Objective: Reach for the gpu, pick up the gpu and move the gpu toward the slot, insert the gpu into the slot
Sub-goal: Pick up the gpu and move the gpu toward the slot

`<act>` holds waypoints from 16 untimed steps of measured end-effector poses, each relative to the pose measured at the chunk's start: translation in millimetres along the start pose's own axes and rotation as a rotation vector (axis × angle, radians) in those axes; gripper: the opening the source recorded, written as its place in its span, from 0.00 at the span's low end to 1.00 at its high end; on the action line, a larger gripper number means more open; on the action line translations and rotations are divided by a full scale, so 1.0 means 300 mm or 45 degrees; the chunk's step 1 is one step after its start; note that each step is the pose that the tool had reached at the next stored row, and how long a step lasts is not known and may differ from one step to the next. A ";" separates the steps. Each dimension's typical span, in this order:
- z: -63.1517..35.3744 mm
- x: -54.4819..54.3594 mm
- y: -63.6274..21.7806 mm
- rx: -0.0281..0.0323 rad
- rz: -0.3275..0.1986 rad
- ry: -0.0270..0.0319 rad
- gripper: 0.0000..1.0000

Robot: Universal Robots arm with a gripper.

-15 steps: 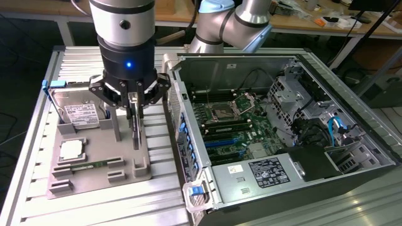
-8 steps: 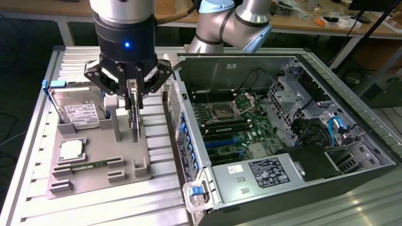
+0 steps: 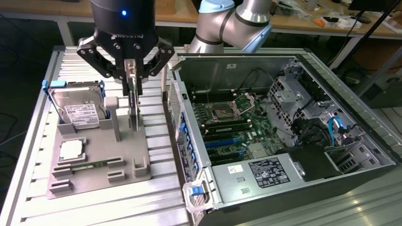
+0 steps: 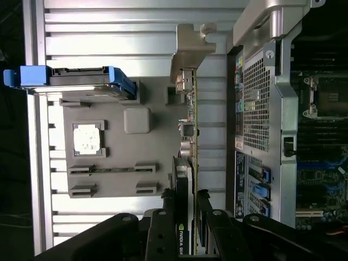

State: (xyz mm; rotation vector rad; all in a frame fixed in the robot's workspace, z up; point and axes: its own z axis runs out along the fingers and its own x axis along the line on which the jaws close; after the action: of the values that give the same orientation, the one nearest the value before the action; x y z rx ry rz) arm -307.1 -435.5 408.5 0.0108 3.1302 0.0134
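I have the gripper [image 3: 133, 79] closed partway on the gpu [image 3: 134, 106]. Its two fingers [image 4: 167, 209] press the card from either side, so the jaws stand only as wide as the card's body. In the exterior view the gpu reads as a thin pale strip running down from the jaws. It sits over the edge of the grey tray [image 3: 88, 181] that faces the computer case [image 3: 213, 70]. I cannot tell whether its lower edge is free of the tray's holders.

From the wrist view the card is edge-on. Its long axis runs straight away from the fingers, with the silver bracket [image 4: 193, 46] at the far end and the labelled end between the fingers. That axis lies alongside the perforated wall [image 4: 255, 103] of the case, near it but not touching.

I take the slot [image 3: 219, 140] to be one of the blue connectors on the board inside the case. It lies on the exterior view's right of the card, with that wall standing between them. Those connectors seem to run away from the wall, so I judge the card's long axis lies across the slot's line, not along it. The hard drive [image 3: 78, 110] stands by the tray's edge away from the case, apart from the jaws.
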 end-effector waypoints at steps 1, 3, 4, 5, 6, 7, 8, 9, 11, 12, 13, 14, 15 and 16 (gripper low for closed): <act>-0.012 0.000 0.000 0.0016 0.000 0.0002 0.27; -0.036 0.000 0.000 0.0050 0.000 0.0005 0.27; -0.047 -0.001 0.001 0.0066 0.000 0.0008 0.27; -0.054 -0.001 0.001 0.0074 0.000 0.0011 0.27; -0.056 -0.002 0.001 0.0075 0.000 0.0012 0.27; -0.056 -0.007 0.001 0.0073 0.000 0.0011 0.27; -0.056 -0.016 0.001 0.0074 0.000 0.0013 0.27; -0.056 -0.025 0.001 0.0075 0.000 0.0015 0.27; -0.056 -0.042 0.001 0.0076 0.000 0.0016 0.27; -0.056 -0.050 0.001 0.0076 0.000 0.0017 0.27; -0.056 -0.056 0.001 0.0076 0.000 0.0019 0.27; -0.056 -0.061 0.001 0.0074 0.000 0.0021 0.27; -0.060 -0.064 0.001 0.0078 0.000 0.0032 0.27; -0.063 -0.067 0.001 0.0079 0.000 0.0042 0.27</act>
State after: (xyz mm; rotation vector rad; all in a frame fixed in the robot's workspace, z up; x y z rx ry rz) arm -287.0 -435.4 427.7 0.0107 3.1335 0.0037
